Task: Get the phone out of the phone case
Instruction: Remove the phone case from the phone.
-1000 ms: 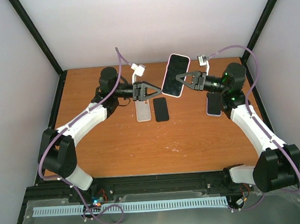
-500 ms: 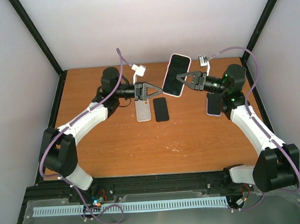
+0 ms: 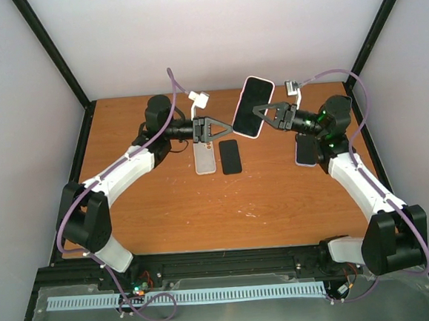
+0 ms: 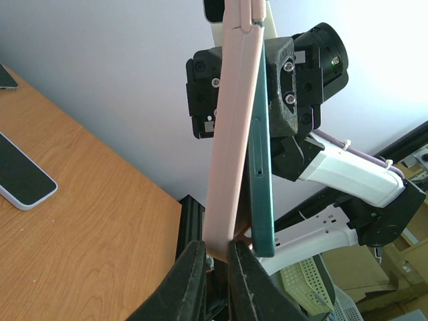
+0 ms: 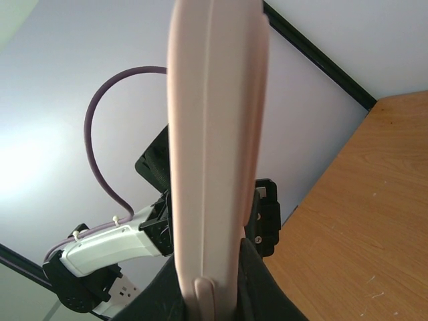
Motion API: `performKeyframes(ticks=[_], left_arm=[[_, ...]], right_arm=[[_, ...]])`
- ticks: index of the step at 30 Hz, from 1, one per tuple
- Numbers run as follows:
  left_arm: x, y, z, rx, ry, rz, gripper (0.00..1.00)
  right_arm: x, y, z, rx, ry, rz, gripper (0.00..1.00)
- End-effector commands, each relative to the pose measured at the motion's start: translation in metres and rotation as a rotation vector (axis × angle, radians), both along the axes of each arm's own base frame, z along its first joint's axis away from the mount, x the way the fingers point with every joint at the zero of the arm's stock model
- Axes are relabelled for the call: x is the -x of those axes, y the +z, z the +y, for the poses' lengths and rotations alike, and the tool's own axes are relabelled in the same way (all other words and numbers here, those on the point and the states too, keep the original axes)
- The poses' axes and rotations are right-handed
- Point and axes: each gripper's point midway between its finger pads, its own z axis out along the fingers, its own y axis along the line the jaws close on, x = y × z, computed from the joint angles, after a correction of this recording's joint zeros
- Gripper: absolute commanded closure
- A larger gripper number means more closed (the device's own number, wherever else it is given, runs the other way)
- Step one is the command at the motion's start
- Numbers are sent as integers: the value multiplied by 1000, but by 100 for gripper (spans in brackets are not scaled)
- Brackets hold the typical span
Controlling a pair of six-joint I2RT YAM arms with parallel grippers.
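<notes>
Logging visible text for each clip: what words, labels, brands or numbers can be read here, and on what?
None can be read.
The pink phone case and the green-edged phone in it carry no print that shows.
The pale phone case, the black phone and the far-right phone, all lying flat, show no legible marks either.

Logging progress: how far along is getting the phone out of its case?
Done: the right gripper holds the pale pink phone case in the air. In hand: the left gripper pinches the case's edge, which gapes away from the dark green phone at that end. Remaining: the far end looks seated; the phone must come fully free.
</notes>
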Motion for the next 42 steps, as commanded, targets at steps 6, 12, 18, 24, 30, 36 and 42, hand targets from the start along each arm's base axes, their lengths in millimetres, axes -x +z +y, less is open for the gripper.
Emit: performKeyframes(ticks=[6,12,18,24,30,36,42], left_arm=[[-19,-17,-9,-30,49,60,87],[-13,-3,-9,1,12,30,82],[-10,7,-8,14,-3,0,77],[-5,14,-7,33,-30,-20,71],[5,26,-6,66,-77,-49,68],[9,28,-4,72,-88,-43,73],[11,30,-1,75,-84,-44,76]], right_arm=[[55,38,21,-54,202,-178,97],[69,34,34,-47,273,-177,97],[81,25,45,-25,335,-174,97],[92,16,53,-3,390,-166,97],[94,1,61,26,424,-137,97],[87,-8,67,54,432,-102,97],[84,-13,69,64,453,-58,97]])
